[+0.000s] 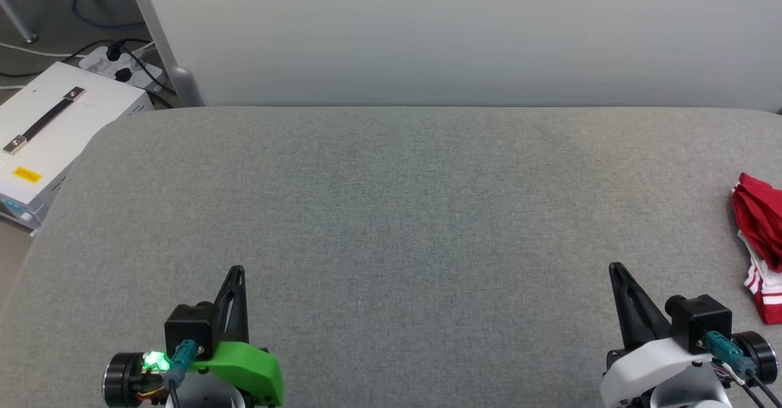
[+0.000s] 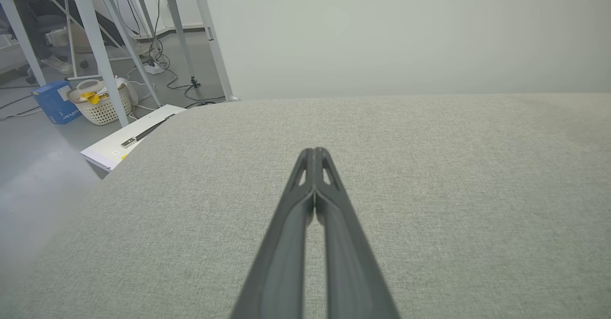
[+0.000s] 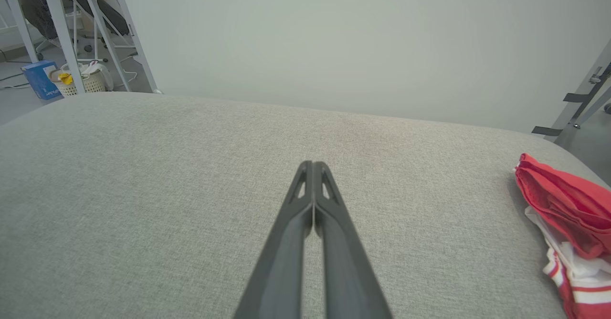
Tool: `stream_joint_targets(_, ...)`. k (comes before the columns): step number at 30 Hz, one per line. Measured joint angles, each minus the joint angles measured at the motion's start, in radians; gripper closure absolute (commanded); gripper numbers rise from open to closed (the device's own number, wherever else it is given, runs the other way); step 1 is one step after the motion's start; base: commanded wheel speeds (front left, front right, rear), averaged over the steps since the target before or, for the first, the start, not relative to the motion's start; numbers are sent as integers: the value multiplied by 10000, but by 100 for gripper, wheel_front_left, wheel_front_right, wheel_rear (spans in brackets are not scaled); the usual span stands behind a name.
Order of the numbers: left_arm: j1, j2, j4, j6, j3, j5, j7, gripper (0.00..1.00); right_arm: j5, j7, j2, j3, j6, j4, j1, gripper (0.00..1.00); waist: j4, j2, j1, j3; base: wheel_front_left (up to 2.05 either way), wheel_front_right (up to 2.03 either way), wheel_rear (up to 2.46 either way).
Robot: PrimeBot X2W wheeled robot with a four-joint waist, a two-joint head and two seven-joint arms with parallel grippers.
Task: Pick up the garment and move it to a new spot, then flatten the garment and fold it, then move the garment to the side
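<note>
**Red shirt (image 1: 760, 225) heaped at the right edge, nothing held**

Nearest us, the left gripper (image 1: 237, 270) and the right gripper (image 1: 614, 266) are held well above the grey padded table (image 1: 391, 212), well apart from each other. In each wrist view we see the two dark fingers pressed together along their tips with nothing between them. Both are closed and hold nothing.

Farther out on our right, the shirt lies on the table at its right edge, near the right gripper but not touching it. It is gathered into a soft heap, red layers over a white, striped part. It does lie off to the side, as the end of the task asks, yet we judge the heap too loose to call a tidy fold. The scene fits a shirt waiting to be picked up, or one set aside after folding, and we cannot say which.

The head view cuts the shirt off at the frame, and the right wrist view cuts off its lower part. Its full outline, its sleeves and any lettering are hidden from us. Beyond the table stands a plain pale wall (image 1: 427, 29).
</note>
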Motion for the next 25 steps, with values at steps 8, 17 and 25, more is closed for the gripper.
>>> stream_joint_targets(8, -59, -10, -69, 2, 29, 58, 163, 100, -82, 178, -2, -4, 0, -36, -41, 100, -15, 0, 0, 14, 0, 0, 0)
stream_joint_targets(17, -80, -25, -163, 31, 67, 73, 339, 100, -146, 366, -2, -10, 0, -79, -128, 100, -32, 0, 0, 29, 0, 0, 0)
stream_joint_targets(25, -145, -36, -307, 31, 123, 134, 529, 100, -209, 568, -2, -17, 0, -130, -217, 100, -50, 0, 0, 47, 0, 0, 0)
